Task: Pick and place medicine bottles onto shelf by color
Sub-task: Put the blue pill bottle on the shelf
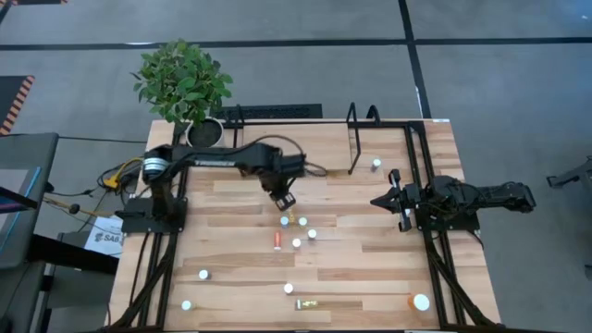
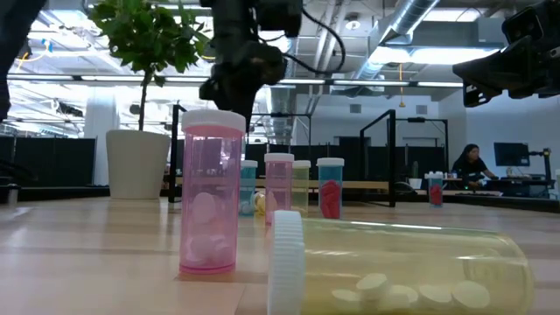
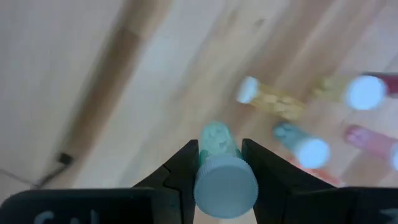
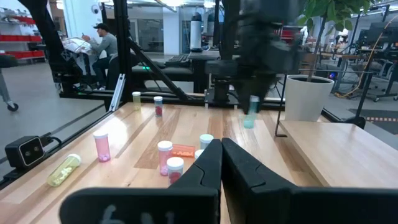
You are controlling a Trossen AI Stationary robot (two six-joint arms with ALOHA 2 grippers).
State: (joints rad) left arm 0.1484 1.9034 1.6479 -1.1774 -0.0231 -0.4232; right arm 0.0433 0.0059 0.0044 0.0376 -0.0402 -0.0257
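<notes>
My left gripper (image 1: 284,199) hangs over the middle of the table, pointing down, shut on a pale green medicine bottle (image 3: 216,138) with a white cap (image 3: 225,184). The right wrist view shows that bottle (image 4: 250,116) in the air above the tabletop. Several other white-capped bottles (image 1: 298,231) stand just near of the gripper, and a red one (image 1: 277,240) lies on its side among them. The shelf's black frame (image 1: 352,139) stands at the table's far side. My right gripper (image 4: 221,155) waits shut at the table's right edge, touching nothing. My left gripper pinches the green bottle between its two fingers (image 3: 184,167), on the body just under the cap (image 3: 211,149). The fingers come from above, pointing down. The bottle hangs upright, cap up, lifted clear of the table.
A yellow bottle (image 1: 306,303) lies on its side near the front edge, and a larger orange one (image 1: 419,302) stands at the front right. One bottle (image 1: 376,164) stands by the shelf frame. A potted plant (image 1: 183,88) is at the far left corner.
</notes>
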